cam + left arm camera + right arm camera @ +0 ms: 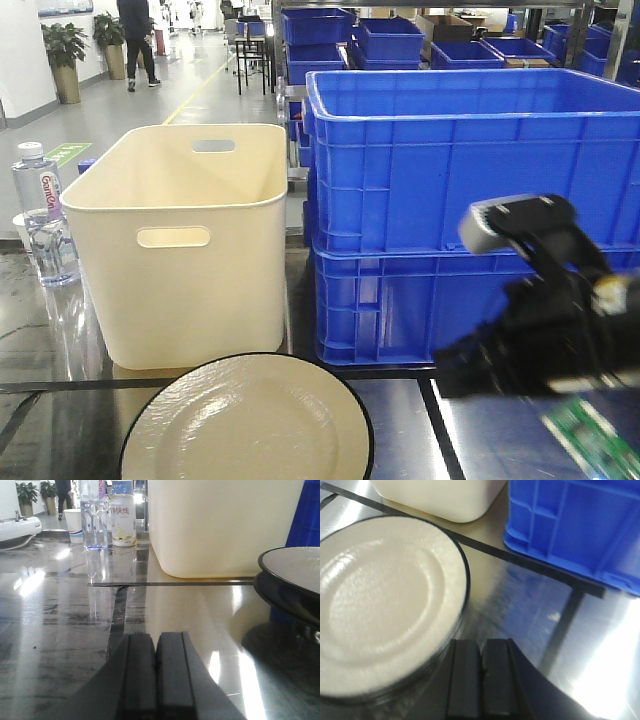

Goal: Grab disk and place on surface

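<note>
The disk [250,425] is a cream plate with a thin black rim, lying at the near middle of the dark glossy surface [400,430]. In the left wrist view the disk [292,572] is off to the right, and its dark underside looks raised a little above the surface [60,605]. My left gripper [156,640] is shut with nothing in it, low over the tabletop and well left of the plate. My right gripper [482,647] is also shut and empty, just past the disk's [385,600] right edge. The right arm [545,330] shows black at the right.
A cream tub [185,250] stands behind the plate, with stacked blue crates [470,210] to its right. A water bottle [94,515], a can [123,520] and a paper cup [75,526] stand at the far left. A green board [590,440] is fixed to the right arm.
</note>
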